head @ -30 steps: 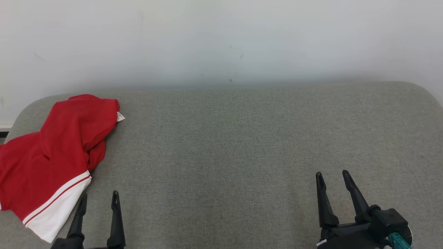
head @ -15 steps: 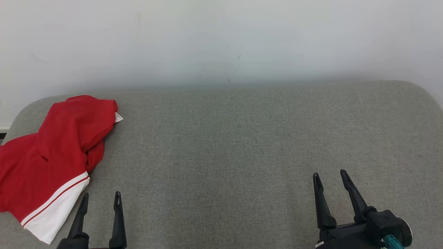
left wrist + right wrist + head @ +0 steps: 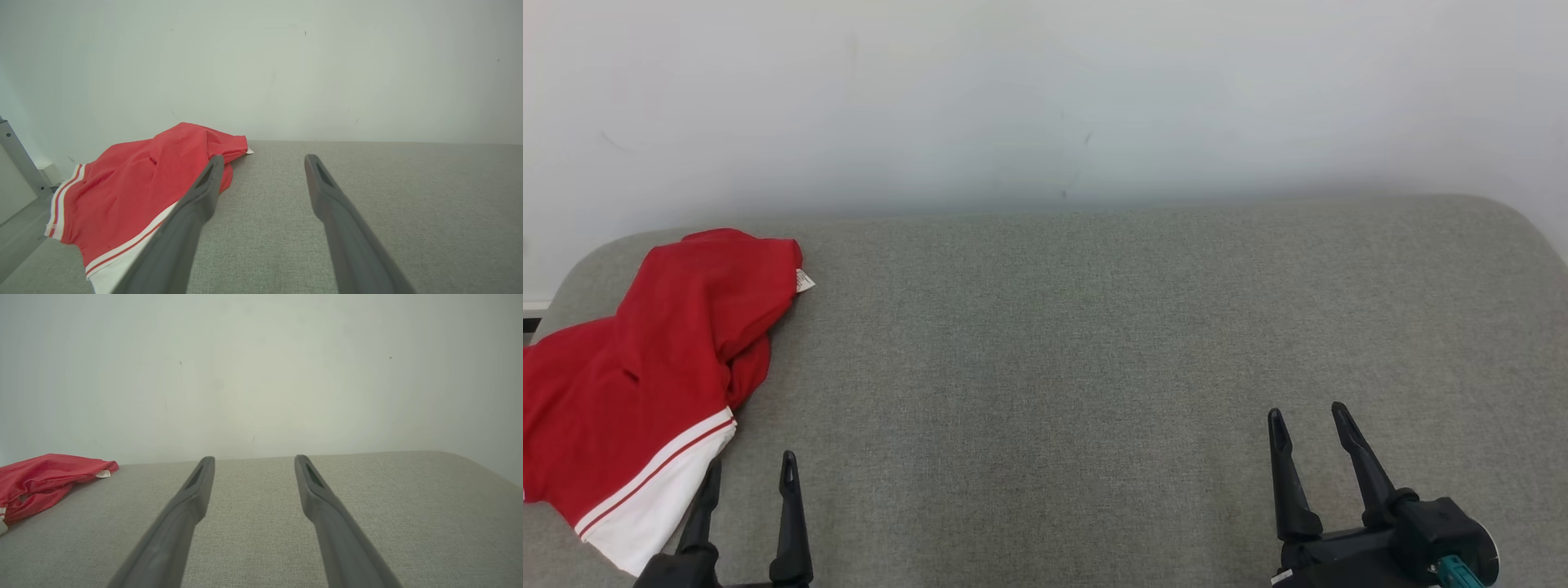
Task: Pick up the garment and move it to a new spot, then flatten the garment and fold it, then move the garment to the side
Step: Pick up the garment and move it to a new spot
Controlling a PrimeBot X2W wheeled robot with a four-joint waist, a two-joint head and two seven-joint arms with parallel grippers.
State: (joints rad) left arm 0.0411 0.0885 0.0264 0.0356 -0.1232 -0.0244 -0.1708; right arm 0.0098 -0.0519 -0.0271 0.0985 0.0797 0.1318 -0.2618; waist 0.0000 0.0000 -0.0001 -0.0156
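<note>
A crumpled red garment (image 3: pixel 645 367) with a white hem and a red stripe lies at the left end of the grey padded surface (image 3: pixel 1094 343), a small white tag at its far corner. My left gripper (image 3: pixel 752 465) stands open just right of the white hem, nothing between its fingers. In the left wrist view the garment (image 3: pixel 135 183) sits left of and beyond my left gripper (image 3: pixel 261 159). My right gripper (image 3: pixel 1307 412) is open over bare fabric at the lower right, far from the garment. The right wrist view has my right gripper (image 3: pixel 251 459) open, the garment (image 3: pixel 36 477) far left.
A plain white wall (image 3: pixel 1045 98) rises directly behind the grey surface. The surface's rounded corners show at far left and far right. A grey metal frame (image 3: pixel 16 159) stands beyond the left end in the left wrist view.
My left gripper has not moved. The head view has shifted a little. The garment lies as before.
</note>
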